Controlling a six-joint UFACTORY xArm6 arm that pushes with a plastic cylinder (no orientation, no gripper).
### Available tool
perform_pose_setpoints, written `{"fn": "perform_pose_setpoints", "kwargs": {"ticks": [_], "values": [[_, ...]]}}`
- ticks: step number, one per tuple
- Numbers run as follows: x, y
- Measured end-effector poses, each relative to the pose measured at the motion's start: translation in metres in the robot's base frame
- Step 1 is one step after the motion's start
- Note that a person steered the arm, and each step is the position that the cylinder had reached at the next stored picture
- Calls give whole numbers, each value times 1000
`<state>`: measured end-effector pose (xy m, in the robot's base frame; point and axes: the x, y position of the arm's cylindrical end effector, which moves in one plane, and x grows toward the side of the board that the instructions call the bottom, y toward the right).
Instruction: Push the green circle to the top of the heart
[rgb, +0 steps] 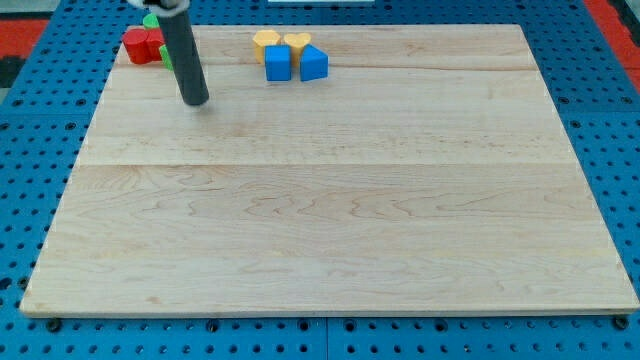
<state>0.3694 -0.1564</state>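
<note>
The wooden board (330, 200) lies flat on a blue pegboard surface (40, 100). All blocks sit near the view's top edge of the board, in two groups.

Group at the view's top left: two red blocks side by side, the left one round, the right one's shape not clear enough to call. Green pieces show at two spots right beside them: a small green block (150, 20) just above the red ones, and a sliver of green (163, 53) at the red blocks' right side, mostly hidden behind the rod (183, 55). It cannot be told which of these is the green circle, nor whether they are one block or two.

Group further to the view's right, near the top centre: two yellow blocks side by side, the left one (265, 41) rounded or many-sided, the right one (297, 42) heart-shaped. Directly below them sit two blue blocks, a blue cube (278, 62) and a blue wedge-like block (314, 63). The four are touching or very nearly so.

The arm carries no fingers, only the dark rod. The tip (196, 102) rests on bare wood, below and to the right of the red and green blocks, apart from them, and well to the left of the yellow and blue group.
</note>
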Motion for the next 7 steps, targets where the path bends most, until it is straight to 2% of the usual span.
{"fn": "perform_pose_setpoints", "kwargs": {"ticks": [1,2,3,4,5,6,7], "values": [[66,-59],[87,-148],[87,-148],[13,-148],[-97,-148],[-177,-148],[-178,-145]]}}
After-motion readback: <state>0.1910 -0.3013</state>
